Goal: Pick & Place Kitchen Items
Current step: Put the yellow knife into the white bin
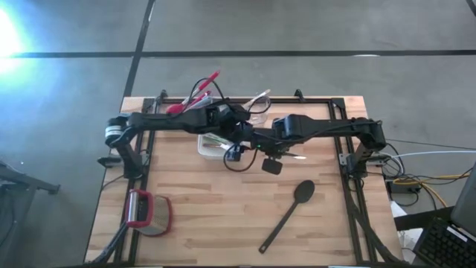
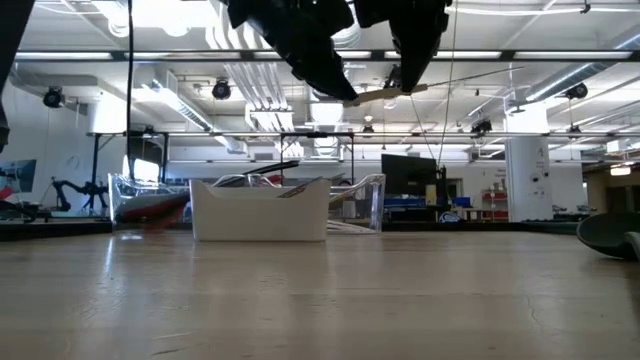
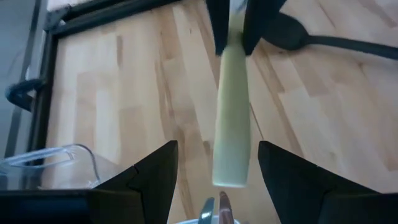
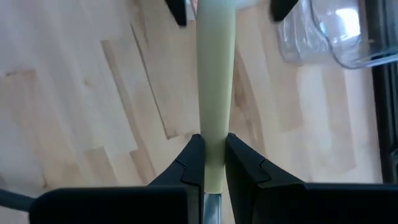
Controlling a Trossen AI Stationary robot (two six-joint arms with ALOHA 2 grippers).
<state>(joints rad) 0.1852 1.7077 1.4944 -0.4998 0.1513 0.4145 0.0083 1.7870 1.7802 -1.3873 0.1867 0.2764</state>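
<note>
A knife with a pale wooden handle [image 4: 214, 74] hangs high above the table, and my right gripper [image 4: 211, 146] is shut on it. A bit of its metal blade [image 4: 211, 208] shows behind the fingers. My left gripper [image 3: 217, 149] is open, with a finger on either side of the handle's free end [image 3: 230, 174], not touching it. In the low view the handle [image 2: 385, 94] lies nearly level under both arms. A black spoon [image 1: 290, 212] lies flat on the table at the near right. My right gripper pinches the knife's pale handle [image 4: 212, 134] between its two fingers, at the end next to the blade. The fingers come steeply from above and lie across the handle. The knife is lifted clear of the table and nearly level, its free handle end toward my left gripper.
A white square dish [image 2: 260, 212] with utensils stands mid-table under the arms. A clear plastic tub [image 4: 339, 31] is behind it, with red-handled tools [image 1: 197, 93] at the far edge. A red-and-grey gadget [image 1: 149, 212] lies near left. Bare wood spreads along the near side.
</note>
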